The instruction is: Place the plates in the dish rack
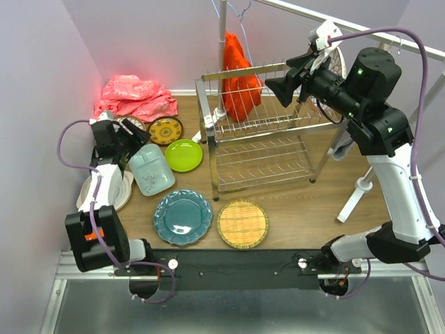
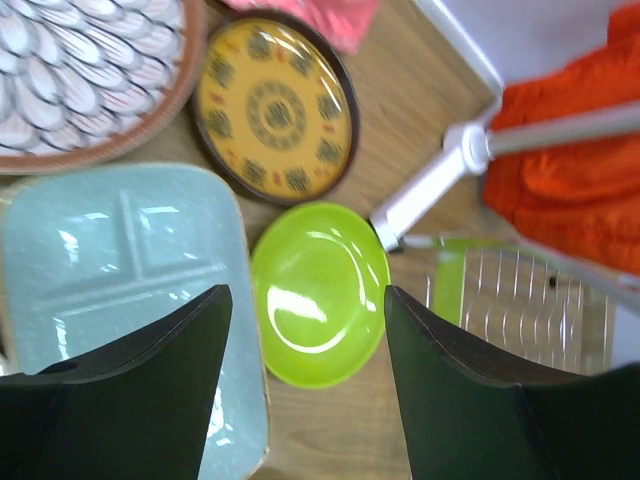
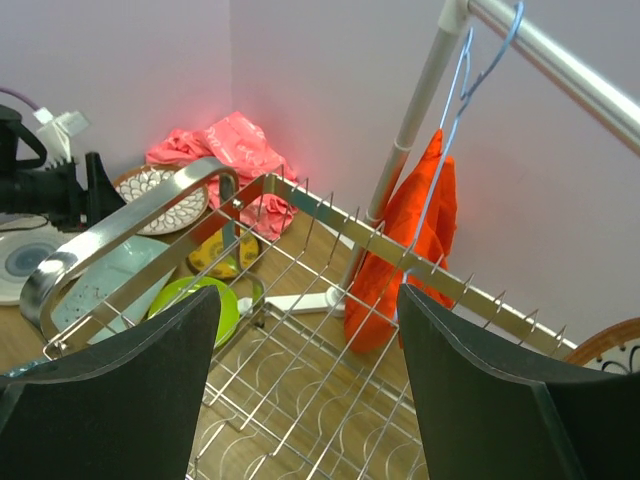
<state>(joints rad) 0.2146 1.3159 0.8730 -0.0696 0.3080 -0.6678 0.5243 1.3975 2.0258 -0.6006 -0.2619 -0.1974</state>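
The chrome two-tier dish rack [image 1: 259, 136] stands mid-table with a brown-rimmed plate at the right end of the top tier and the lower tier bare. On the table left of it lie a lime green plate [image 1: 183, 154], a mint divided tray [image 1: 151, 169], a dark-yellow patterned plate [image 1: 165, 130] and a white petal plate [image 2: 80, 70]. A teal scalloped plate [image 1: 182, 216] and a woven-yellow plate [image 1: 243, 224] lie in front. My left gripper [image 1: 138, 138] is open and empty above the tray's edge and the lime plate [image 2: 320, 290]. My right gripper [image 1: 279, 88] is open and empty above the rack's top tier [image 3: 330, 330].
A red-orange cloth [image 1: 240, 76] hangs from a hanger on a white pole stand behind the rack. A pink cloth [image 1: 135, 97] is bunched in the back left corner. A grey-swirl plate [image 1: 104, 193] lies under my left arm. The brown-rimmed plate [image 1: 338, 61] shows behind my right arm.
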